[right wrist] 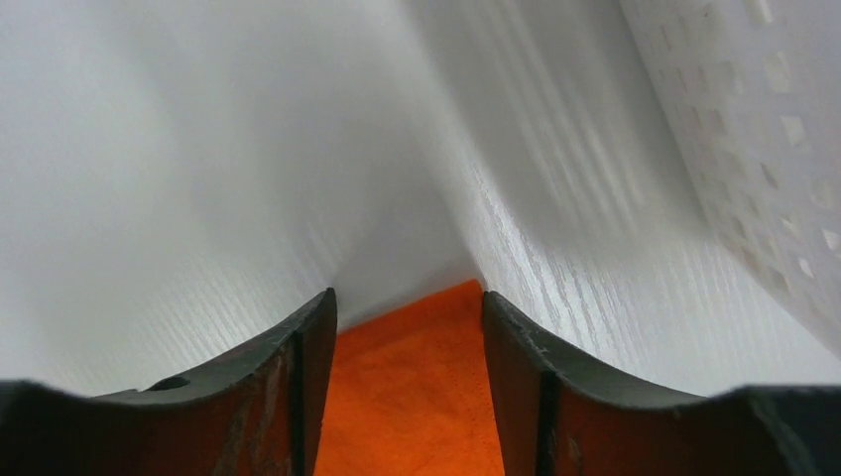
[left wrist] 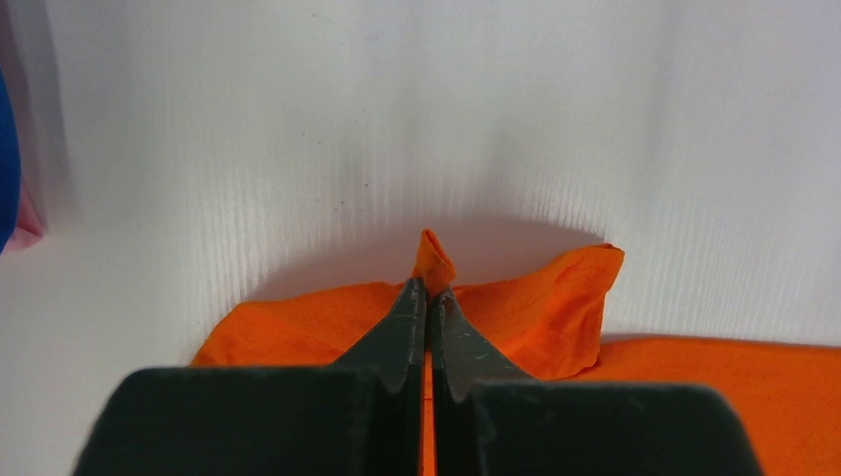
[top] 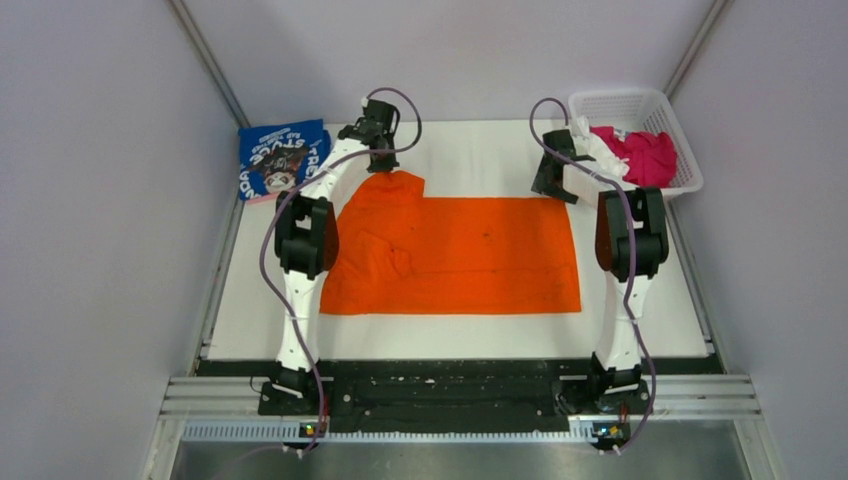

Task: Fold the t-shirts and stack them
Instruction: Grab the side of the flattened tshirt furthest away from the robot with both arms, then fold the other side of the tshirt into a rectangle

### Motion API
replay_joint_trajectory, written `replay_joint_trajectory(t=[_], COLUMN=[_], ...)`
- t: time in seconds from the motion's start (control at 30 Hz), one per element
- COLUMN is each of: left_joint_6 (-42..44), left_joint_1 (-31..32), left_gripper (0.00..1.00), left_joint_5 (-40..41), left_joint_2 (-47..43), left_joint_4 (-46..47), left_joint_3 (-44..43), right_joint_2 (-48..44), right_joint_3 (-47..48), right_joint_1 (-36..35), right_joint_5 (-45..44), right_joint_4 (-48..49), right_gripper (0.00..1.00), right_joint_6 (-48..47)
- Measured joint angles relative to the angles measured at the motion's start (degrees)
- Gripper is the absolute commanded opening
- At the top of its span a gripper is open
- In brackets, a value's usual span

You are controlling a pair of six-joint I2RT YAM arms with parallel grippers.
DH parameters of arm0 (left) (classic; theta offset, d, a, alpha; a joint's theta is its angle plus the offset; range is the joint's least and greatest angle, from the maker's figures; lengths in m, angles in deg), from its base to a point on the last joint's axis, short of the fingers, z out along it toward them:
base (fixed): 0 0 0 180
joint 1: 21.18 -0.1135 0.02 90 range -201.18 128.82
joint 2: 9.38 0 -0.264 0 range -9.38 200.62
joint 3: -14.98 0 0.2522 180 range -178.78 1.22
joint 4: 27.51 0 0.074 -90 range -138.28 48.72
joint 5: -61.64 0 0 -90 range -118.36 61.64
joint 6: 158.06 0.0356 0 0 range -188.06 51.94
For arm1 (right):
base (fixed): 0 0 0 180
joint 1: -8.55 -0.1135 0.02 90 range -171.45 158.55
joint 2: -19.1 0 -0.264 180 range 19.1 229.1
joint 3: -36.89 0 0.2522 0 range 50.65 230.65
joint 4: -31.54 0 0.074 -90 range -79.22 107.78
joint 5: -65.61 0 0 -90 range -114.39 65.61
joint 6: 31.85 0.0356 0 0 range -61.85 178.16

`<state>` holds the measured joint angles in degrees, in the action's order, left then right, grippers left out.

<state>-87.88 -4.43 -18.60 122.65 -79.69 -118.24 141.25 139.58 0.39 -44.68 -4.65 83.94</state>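
Orange shirt [top: 460, 255] lies flat mid-table [top: 480, 160], with its left part rumpled. Left pincer [left wrist: 428, 290] is clamped on a pinch of the shirt's far-left edge. Right pincer [right wrist: 408, 302] has its jaws wide, straddling the far-right corner, not gripping. Blue shirt [top: 283, 158] sits folded at the table's far-left corner. Magenta shirt [top: 645, 155] is in the basket [top: 625, 100].

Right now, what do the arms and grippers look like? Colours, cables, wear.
The left arm and right arm both have white links, bulky black joint housings and black bases. A purplish-grey cable runs along each. Left gripper: dark grey fingers tapering to points. Right gripper: black curved fingers with reddish, scuffed inner faces.
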Motion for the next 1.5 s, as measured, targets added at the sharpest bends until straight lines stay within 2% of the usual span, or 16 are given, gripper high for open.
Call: replay_joint_trajectory(t=[0.1, 0.17, 0.2, 0.47, 0.63, 0.9, 1.17, 1.5], left_joint_6=[0.0, 0.0, 0.0, 0.0, 0.1, 0.3, -0.2, -8.3], left_joint_1=[0.3, 0.5, 0.6, 1.5, 1.8, 3.2, 6.6, 9.6], left_gripper=[0.00, 0.00, 0.00, 0.00, 0.00, 0.00, 0.00, 0.00], left_joint_5=[-0.5, -0.9, -0.9, -1.0, -0.8, 1.7, 5.1, 7.9], left_joint_2=[-1.1, -1.9, -2.4, -7.8, -13.2, -27.3, -38.0, -53.8], left_joint_4=[1.0, 1.5, 1.7, 5.4, 6.8, 12.8, 15.8, 15.6], left_joint_3=[2.4, 3.9, 4.6, 11.6, 17.7, 35.4, 47.0, 63.8], right_joint_2=[-1.1, -1.7, -1.9, -3.1, -9.4, -21.6, -29.1, -36.1], right_joint_3=[-2.3, -3.5, -3.7, -5.3, -11.0, -18.6, -25.9, -30.1], right_joint_1=[0.0, -0.1, -0.1, -0.4, -1.2, -4.6, -5.2, -5.2], right_joint_5=[0.0, 0.0, 0.0, -0.3, -0.3, -0.3, -0.8, -0.9], right_joint_4=[2.1, 3.2, 3.4, 4.7, 6.0, 6.8, 4.3, 3.0], right_gripper=[0.29, 0.06, 0.00, 0.00, 0.00, 0.00, 0.00, 0.00], right_joint_6=[0.2, 0.2, -0.1, -3.0, -5.3, -6.3, -6.3, -7.0])
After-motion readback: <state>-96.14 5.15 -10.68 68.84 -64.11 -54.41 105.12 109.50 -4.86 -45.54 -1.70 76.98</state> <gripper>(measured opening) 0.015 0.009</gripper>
